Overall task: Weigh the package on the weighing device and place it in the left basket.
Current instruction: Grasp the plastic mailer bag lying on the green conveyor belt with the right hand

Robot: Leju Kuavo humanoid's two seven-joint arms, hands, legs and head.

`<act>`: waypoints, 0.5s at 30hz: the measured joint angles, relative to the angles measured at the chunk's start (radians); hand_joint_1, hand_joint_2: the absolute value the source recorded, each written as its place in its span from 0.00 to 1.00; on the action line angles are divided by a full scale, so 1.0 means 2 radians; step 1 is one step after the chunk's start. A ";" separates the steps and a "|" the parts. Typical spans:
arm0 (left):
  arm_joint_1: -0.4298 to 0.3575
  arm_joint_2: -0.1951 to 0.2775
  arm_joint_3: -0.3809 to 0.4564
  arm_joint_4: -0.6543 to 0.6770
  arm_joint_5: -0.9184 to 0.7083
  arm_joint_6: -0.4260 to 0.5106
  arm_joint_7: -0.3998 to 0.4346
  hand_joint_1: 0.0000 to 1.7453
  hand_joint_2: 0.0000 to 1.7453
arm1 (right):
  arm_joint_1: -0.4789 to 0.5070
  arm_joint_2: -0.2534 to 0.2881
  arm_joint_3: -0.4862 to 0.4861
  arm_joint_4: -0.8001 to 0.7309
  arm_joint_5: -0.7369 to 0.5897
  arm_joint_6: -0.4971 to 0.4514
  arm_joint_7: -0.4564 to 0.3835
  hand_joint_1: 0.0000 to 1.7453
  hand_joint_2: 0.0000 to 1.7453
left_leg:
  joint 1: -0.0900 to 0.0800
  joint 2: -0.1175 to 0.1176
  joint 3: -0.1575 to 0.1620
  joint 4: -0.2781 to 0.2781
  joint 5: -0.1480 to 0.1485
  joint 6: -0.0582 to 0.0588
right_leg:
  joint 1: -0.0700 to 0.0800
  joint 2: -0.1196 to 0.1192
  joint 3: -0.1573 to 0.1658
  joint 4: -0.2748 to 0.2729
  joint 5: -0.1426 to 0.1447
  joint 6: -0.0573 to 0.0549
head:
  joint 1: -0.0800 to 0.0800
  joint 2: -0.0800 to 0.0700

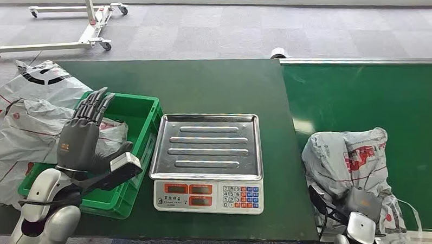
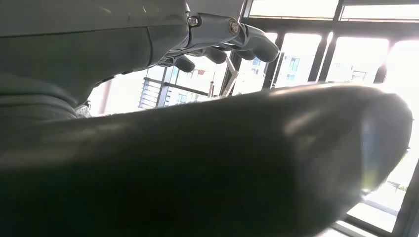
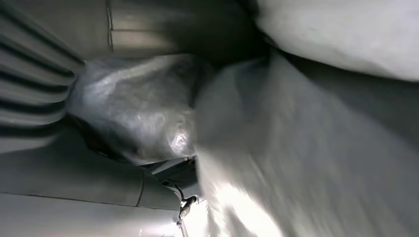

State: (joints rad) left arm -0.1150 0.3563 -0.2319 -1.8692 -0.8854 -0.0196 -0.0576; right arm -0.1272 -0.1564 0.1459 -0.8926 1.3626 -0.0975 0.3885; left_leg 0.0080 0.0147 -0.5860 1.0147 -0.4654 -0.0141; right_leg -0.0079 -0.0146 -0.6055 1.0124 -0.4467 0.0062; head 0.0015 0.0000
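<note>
Package (image 1: 348, 161) sits lower right of the head view, a crumpled grey poly bag with red print. My right hand (image 1: 363, 203) is buried against it; I can't tell its grip. A loose hold could drop it short of the scale (image 1: 207, 160). Left hand (image 1: 87, 134) spread, holding nothing, over the green basket (image 1: 143, 111).

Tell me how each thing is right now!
Scale tray: empty.
Basket: holds a package.
Package on belt: lying crumpled, right hand against it; grip hidden.
Left hand: open, raised above the basket, holding nothing.
Belt: bare beyond the package.
</note>
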 joint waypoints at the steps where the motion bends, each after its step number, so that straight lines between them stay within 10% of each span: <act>1: 0.000 0.000 0.000 0.000 0.000 0.000 0.000 0.00 0.00 | 0.000 0.000 0.000 0.000 0.000 -0.002 -0.002 1.00 1.00 | 0.000 0.000 0.000 0.000 0.000 0.000 | 0.000 0.000 0.000 0.000 0.000 0.000 | 0.000 0.000; 15: 0.028 0.015 0.020 -0.014 0.011 0.017 -0.014 0.00 0.00 | 0.005 0.005 -0.073 -0.105 -0.238 -0.005 -0.157 1.00 1.00 | 0.001 0.001 0.000 -0.001 -0.001 -0.002 | 0.000 0.001 0.000 0.000 -0.001 -0.001 | 0.000 0.000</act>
State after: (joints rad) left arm -0.0600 0.3858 -0.1919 -1.8981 -0.8637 0.0135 -0.0853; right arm -0.1179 -0.1473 -0.0010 -1.1018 0.8868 -0.1069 0.0748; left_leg 0.0093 0.0171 -0.5857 1.0135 -0.4666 -0.0177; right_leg -0.0073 -0.0127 -0.6062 1.0129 -0.4480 0.0034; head 0.0016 0.0000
